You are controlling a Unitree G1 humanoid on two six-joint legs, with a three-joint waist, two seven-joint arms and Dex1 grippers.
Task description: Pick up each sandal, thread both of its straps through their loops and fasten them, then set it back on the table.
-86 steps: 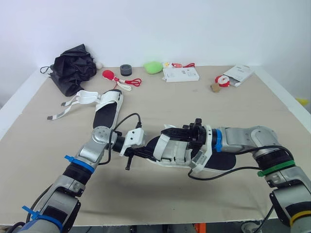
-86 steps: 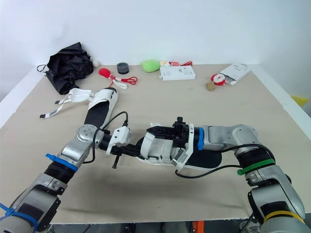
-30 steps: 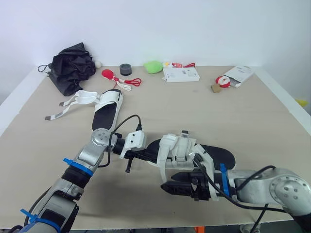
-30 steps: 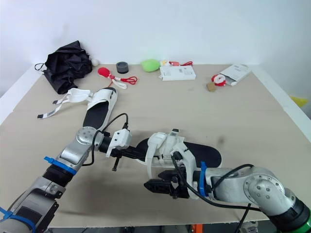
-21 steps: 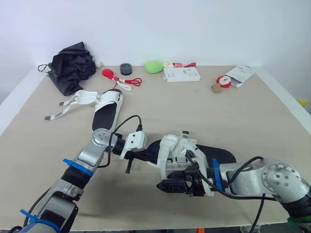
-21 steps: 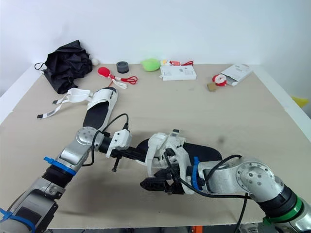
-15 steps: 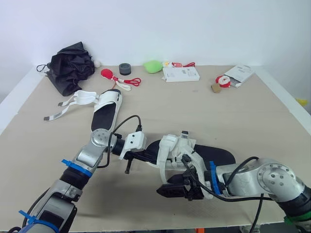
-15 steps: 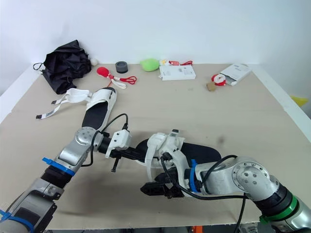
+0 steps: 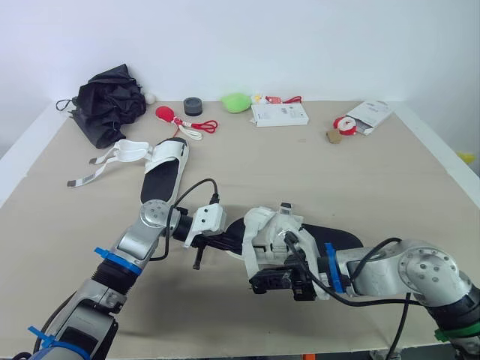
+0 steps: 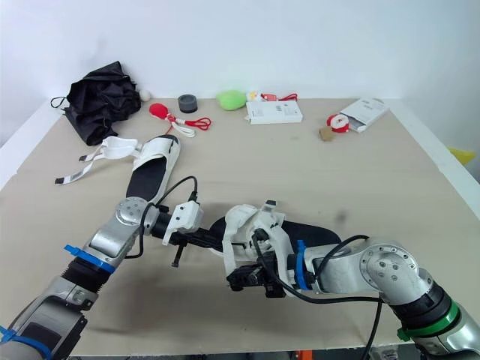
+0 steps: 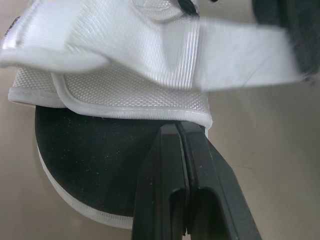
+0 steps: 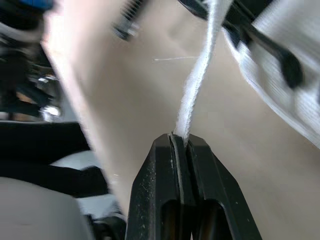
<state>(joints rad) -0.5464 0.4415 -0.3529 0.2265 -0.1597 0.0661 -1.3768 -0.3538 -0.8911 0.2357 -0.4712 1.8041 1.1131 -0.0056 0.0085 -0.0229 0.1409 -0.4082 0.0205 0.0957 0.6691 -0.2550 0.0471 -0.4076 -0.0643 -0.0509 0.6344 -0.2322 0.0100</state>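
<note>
Step in hand, strap threading: my left claw (image 11: 179,129), closed, pins the sandal (image 9: 341,238) at its toe. My right claw (image 12: 180,137), closed, grips 1 strap (image 12: 199,80). Next, probably: thread and fasten it.

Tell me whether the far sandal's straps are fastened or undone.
Undone. The far sandal lies on the table with its white straps splayed out sideways, their ends lying free.

- The near sandal (image 9: 341,236), black-soled with white straps, lies at the table's (image 9: 360,172) 6 o'clock side.
- The left end effector (image 9: 234,244) meets its toe from 9 o'clock.
- The right end effector (image 9: 257,284) sits at its 7 o'clock, with a white strap (image 9: 250,255) running down to it.
- The second sandal (image 9: 163,180) lies at 10 o'clock, its straps loose.
</note>
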